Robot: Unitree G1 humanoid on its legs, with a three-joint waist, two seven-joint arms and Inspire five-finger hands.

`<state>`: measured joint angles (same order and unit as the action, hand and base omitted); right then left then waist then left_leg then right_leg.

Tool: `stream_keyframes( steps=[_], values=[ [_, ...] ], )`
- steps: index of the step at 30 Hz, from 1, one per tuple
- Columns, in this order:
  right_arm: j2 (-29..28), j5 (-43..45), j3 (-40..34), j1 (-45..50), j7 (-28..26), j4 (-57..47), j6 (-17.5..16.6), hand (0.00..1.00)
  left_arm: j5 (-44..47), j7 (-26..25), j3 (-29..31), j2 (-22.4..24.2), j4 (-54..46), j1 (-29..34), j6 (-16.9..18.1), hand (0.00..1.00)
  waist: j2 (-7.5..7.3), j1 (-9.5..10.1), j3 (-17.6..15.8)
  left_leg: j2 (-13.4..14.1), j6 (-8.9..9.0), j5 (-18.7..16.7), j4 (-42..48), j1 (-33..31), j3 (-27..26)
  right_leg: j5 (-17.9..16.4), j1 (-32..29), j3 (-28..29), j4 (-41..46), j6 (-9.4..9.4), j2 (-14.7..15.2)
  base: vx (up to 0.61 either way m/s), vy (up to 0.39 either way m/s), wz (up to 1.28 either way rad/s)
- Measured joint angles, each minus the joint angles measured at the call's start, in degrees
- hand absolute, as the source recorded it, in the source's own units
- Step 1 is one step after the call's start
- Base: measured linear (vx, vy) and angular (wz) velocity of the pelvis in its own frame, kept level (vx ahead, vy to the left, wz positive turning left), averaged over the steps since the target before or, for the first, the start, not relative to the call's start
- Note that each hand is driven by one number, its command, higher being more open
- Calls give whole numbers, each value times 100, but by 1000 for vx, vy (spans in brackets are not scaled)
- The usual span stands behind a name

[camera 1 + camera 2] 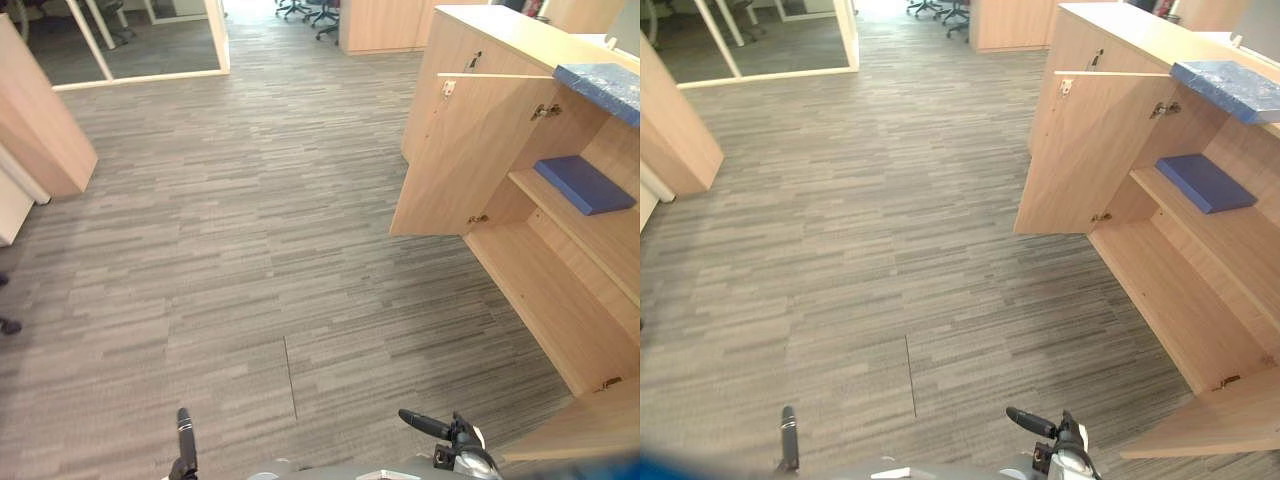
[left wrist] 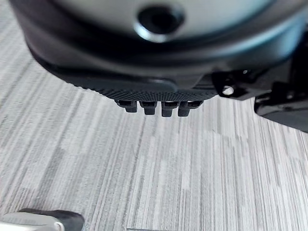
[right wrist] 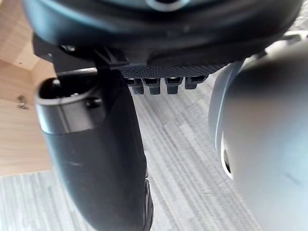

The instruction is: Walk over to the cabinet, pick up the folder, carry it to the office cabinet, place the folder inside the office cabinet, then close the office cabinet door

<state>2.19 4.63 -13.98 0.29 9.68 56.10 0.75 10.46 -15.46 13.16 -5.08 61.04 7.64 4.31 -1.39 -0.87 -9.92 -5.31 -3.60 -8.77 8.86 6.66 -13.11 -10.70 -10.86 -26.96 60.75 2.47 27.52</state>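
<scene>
The blue folder (image 1: 585, 184) lies flat on the middle shelf of the open office cabinet (image 1: 560, 300) at my right. One cabinet door (image 1: 470, 150) stands swung out toward the room, and the other door (image 1: 580, 430) juts out at the lower right. My left hand (image 1: 184, 440) hangs low at the bottom edge with relaxed fingers (image 2: 156, 107) over the carpet, holding nothing. My right hand (image 1: 450, 435) is also low, short of the cabinet, with its thumb (image 3: 96, 159) straight and nothing in it.
A blue plastic-wrapped folder (image 1: 605, 85) lies on the cabinet top. A wooden cabinet (image 1: 40, 120) stands at the far left, with a glass partition (image 1: 140, 40) behind it. Office chairs (image 1: 310, 12) are at the far end. Grey carpet (image 1: 250, 250) stretches ahead.
</scene>
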Motion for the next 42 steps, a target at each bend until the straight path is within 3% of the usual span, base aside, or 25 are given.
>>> stream_keyframes(
  steps=[1,2,5,6,7,9,11,13,14,16,19,20,23,25,27,29,30,31,32,33,34,36,37,39,42],
  values=[
    [0,15,2,-33,-28,-50,-3,100,2,28,-48,5,32,-76,-6,100,45,-27,-42,4,5,-2,-29,87,-7,-135,-83,-220,-329,-181,-173,398,140,-16],
    [16,15,20,-87,-61,-74,0,100,0,92,-72,27,16,-172,-4,100,90,-56,-157,-13,41,-22,-55,263,-37,-239,-136,-684,-889,-180,-364,357,89,-21],
    [-31,132,19,-159,-93,-70,-5,100,16,231,-51,101,-199,-250,54,100,61,-61,-287,-188,335,-202,-289,733,-166,102,-504,-1832,-2591,130,-1022,398,67,-18],
    [-101,226,2,-152,-102,6,-1,100,15,262,-61,101,-249,-222,76,100,-134,-62,-306,-420,417,-252,-379,963,-147,819,-530,-2125,-3195,826,-1216,384,-29,-36],
    [-111,225,-62,-139,-142,125,11,100,72,300,146,210,-271,-238,63,100,-191,19,-267,-518,480,-320,-345,1104,-133,289,-383,-2162,-3468,1251,-1373,415,-37,-60],
    [-151,226,-298,-217,-251,176,-14,100,62,310,413,428,-283,-238,51,100,35,-24,-273,-324,407,-495,188,1000,-63,64,-301,-2086,-3603,1117,-1662,431,-25,-74],
    [-188,258,-672,-143,-267,235,-50,100,56,334,594,521,-272,-248,37,100,172,-135,-319,109,417,-585,1804,580,-131,3,156,-2101,-3930,936,-2070,388,-75,-39],
    [-209,431,-817,148,-219,148,-84,100,76,338,990,732,-378,-174,45,100,376,-86,-261,792,483,11,3770,-10,-418,-16,715,-1841,-4428,898,-2670,341,-32,-79],
    [-224,485,-862,253,-184,75,-111,100,120,343,1119,780,-429,-135,54,100,453,15,-210,1251,387,342,4986,-449,-524,-119,903,-1517,-4488,855,-2927,583,110,-133],
    [-273,639,-972,272,-185,146,-168,100,222,400,1252,779,-492,-162,57,100,403,57,-236,1628,378,131,6024,-1042,-460,-271,1157,-1057,-4490,825,-3087,625,139,-135],
    [-330,857,-962,296,-150,251,-151,100,289,432,1515,772,-616,-169,64,100,211,82,-271,1737,414,-304,5966,-1730,-32,-277,1700,-225,-4737,556,-3063,515,151,-147],
    [-318,891,-950,280,-158,279,-150,100,291,434,1545,763,-655,-171,66,100,165,100,-306,1693,485,-563,5152,-2051,307,-256,1921,289,-4869,401,-2979,399,209,-149],
    [-296,896,-946,277,-149,341,-142,100,278,418,1525,797,-711,-180,70,100,157,177,-299,1542,597,-674,3319,-2146,972,-258,2104,877,-4942,129,-2800,359,241,-125],
    [-295,893,-943,300,-140,360,-142,100,283,401,1526,850,-740,-203,78,100,161,209,-270,1455,768,-521,1868,-2077,1754,-361,2193,1266,-4957,-179,-2665,418,358,-115],
    [-255,888,-901,380,-127,378,-144,100,306,374,1525,928,-710,-172,76,100,241,218,-67,1439,846,-257,1395,-2076,2263,-558,2169,1561,-4813,-513,-2524,410,440,-98],
    [-242,877,-897,509,-137,322,-139,100,327,360,1501,969,-671,-75,70,100,275,287,210,1334,1261,157,1481,-1979,2070,-868,1965,1849,-4364,-843,-2134,464,551,-119],
    [-335,822,-897,508,-149,320,-125,100,348,332,1528,897,-662,-78,79,100,89,379,280,1132,1158,-24,1578,-1877,1670,-1007,1639,1982,-3715,-871,-1727,429,552,-144],
    [-404,671,-919,506,-207,219,-54,100,316,277,1500,767,-588,-85,127,100,-148,378,293,784,901,-158,1540,-1544,1118,-889,915,2079,-2227,-544,-1048,397,529,-136],
    [-415,677,-978,499,-221,180,-45,100,299,256,1452,715,-552,-114,134,100,-180,362,266,667,788,-220,1523,-1387,981,-679,663,2115,-1635,-181,-843,331,470,-114],
    [-379,674,-1075,460,-214,161,-64,100,260,234,1223,601,-404,-145,125,100,-140,293,167,504,607,-310,1382,-973,744,-263,318,1999,-677,571,-423,306,495,-62],
    [-332,671,-1196,424,-203,216,-87,100,148,246,981,487,-290,-136,118,100,-111,188,146,419,511,-328,1148,-547,629,-221,271,1528,-172,692,-111,238,396,-40],
    [-287,668,-1203,435,-203,263,-107,100,-170,293,791,431,-224,-129,121,100,-41,111,201,433,439,-307,717,-142,573,-144,258,831,-204,526,-19,188,289,-22],
    [-290,681,-1207,411,-218,288,-131,100,-332,372,665,427,-237,-111,142,100,-28,113,206,432,390,-241,334,86,380,-73,146,402,-664,173,-114,221,252,-41],
    [-282,735,-1336,296,-254,358,-133,100,-326,410,635,436,-229,-126,132,100,18,108,189,462,388,-222,98,274,85,-270,-47,76,-1360,-233,-371,218,115,-77],
    [-255,1390,-1540,135,-319,422,-124,100,-202,434,623,557,-85,-268,130,100,222,50,-34,663,386,-224,-120,542,-160,-286,-214,-260,-2422,-383,-983,274,-22,-82]
  ],
)
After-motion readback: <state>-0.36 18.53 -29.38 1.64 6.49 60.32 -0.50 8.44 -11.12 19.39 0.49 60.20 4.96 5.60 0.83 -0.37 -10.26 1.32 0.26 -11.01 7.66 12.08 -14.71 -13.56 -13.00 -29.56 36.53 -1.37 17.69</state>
